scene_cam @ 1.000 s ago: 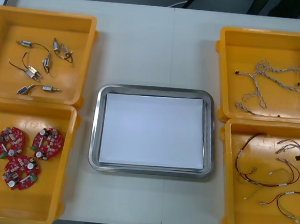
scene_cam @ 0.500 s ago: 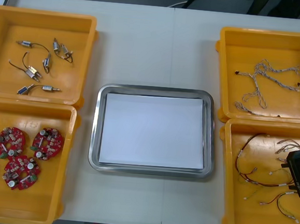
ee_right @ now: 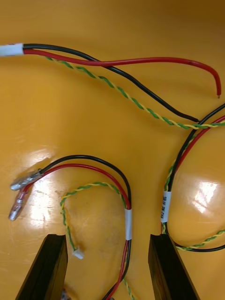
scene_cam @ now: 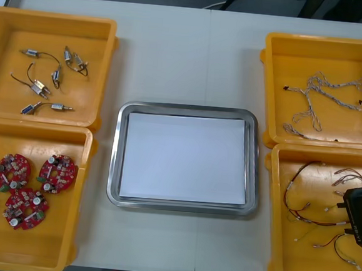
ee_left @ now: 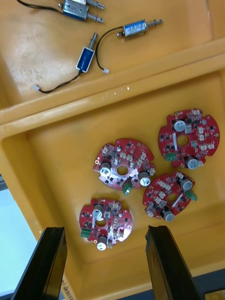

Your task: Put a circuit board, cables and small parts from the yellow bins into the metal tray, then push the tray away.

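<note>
Cables of red, black and yellow-green lay in the yellow bin right under the right gripper. Its two fingers stood wide apart and held nothing. One red and black cable, with a white band on it, sat just between the fingers, nearer one finger than the other. At the band it ran the same way the fingers pointed, so I think a squeeze there would catch it across its thin side. Just past the fingertips it bent round in a loop. Other cables crossed farther out, well past the tips. I could not tell if the fingers touched the bin floor.

The metal tray sat off to this gripper's left, in the middle of the tabletop, with only white inside. The left gripper hung wide open over a second yellow bin, holding nothing, with red circuit boards just ahead of its fingers. For the cable, the right arm was the nearer one.
</note>
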Controlling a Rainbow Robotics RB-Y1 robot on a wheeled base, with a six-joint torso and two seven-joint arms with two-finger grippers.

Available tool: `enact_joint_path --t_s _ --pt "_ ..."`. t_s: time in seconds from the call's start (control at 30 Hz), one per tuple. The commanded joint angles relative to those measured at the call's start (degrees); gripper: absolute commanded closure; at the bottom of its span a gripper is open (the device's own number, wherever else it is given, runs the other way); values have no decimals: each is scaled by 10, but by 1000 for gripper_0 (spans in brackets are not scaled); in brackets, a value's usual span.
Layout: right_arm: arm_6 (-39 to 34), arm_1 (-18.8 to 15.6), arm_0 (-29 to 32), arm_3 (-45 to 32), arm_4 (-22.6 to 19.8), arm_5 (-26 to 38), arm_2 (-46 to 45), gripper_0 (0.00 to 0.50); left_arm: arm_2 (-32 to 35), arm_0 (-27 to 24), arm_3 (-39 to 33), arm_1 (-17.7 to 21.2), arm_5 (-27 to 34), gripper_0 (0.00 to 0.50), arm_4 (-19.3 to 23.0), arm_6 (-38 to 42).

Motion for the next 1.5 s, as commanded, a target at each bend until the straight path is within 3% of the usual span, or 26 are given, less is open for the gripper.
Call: enact_joint_path --t_s 0.03,0.57,0.87,1.13,1.2,1.23,1.27,1.3,1.4,1.5 --pt "-3 10 17 6 8 -13 11 0 45 44 -40 8 3 0 13 85" --pt "-2 18 17 22 18 -50 27 0 86 142 -106 -36 -1 0 27 96" --pt "1 18 17 36 25 -74 37 0 81 143 -106 -58 -12 0 17 92" --pt "1 18 18 37 30 -75 42 0 32 136 -105 -62 -51 0 -41 81" --pt "1 18 19 36 31 -75 42 106 22 132 -105 -62 -56 0 -55 78" --pt "1 18 18 36 31 -76 42 186 16 130 -105 -62 -58 0 -61 76" --pt "1 18 18 36 30 -76 42 186 11 127 -105 -62 -59 0 -67 75" --pt "1 18 18 37 30 -76 42 378 9 124 -103 -62 -60 0 -70 73" --pt "2 18 18 37 29 -78 42 487 0 117 -90 -62 -67 0 -70 66" --pt "2 18 18 37 28 -81 42 500 -4 109 -66 -62 -80 0 -64 34"
